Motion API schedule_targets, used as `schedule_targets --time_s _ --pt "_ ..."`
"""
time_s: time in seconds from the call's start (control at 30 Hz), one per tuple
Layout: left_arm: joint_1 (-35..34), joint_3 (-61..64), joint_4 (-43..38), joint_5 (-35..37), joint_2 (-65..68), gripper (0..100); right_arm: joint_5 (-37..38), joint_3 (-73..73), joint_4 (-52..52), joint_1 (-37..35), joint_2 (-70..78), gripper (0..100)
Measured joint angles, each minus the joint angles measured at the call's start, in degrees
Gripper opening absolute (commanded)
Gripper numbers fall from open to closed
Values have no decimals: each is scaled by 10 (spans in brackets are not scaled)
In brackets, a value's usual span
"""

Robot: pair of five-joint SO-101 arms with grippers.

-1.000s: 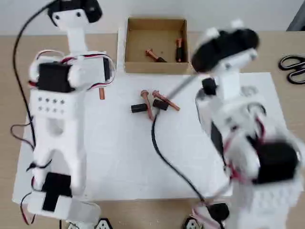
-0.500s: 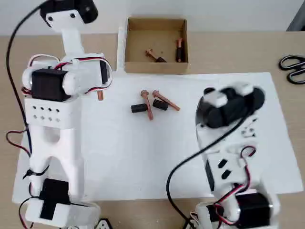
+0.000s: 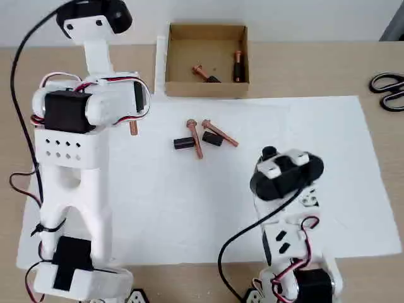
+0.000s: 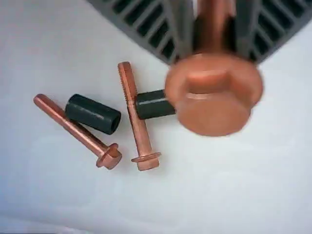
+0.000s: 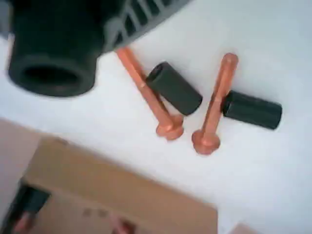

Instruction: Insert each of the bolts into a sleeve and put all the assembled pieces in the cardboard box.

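Note:
My left gripper (image 4: 213, 24) is shut on a copper bolt (image 4: 213, 92), which hangs head down over the left part of the white sheet (image 3: 133, 127). A black sleeve (image 5: 51, 61) sits in my shut right gripper (image 3: 270, 153), above the sheet's right half. Between the arms, two loose bolts (image 3: 196, 137) (image 3: 221, 133) and two black sleeves (image 3: 184, 143) (image 3: 213, 139) lie on the sheet. They also appear in the left wrist view as bolts (image 4: 136, 117) (image 4: 73, 127) and sleeves (image 4: 93, 113) (image 4: 152, 104). The cardboard box (image 3: 207, 88) at the back holds two assembled pieces (image 3: 204, 74) (image 3: 237, 65).
Scissors (image 3: 388, 88) lie on the bare wooden table at the far right. The white sheet (image 3: 189, 208) covers the middle of the table. A black cable (image 3: 249, 233) runs along the right arm. The box edge (image 5: 122, 195) is close to the loose parts.
The right arm has drawn back from beside the box toward the table's front, with the sleeve in its gripper. The left arm has barely shifted and still holds its bolt.

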Motion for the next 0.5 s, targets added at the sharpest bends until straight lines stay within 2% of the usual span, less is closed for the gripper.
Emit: schedule_targets --time_s 0.2,0.5 --pt "0 0 0 6 0 6 0 55 -35 3 0 4" --pt "18 0 0 6 -14 6 0 148 -251 -3 0 4"
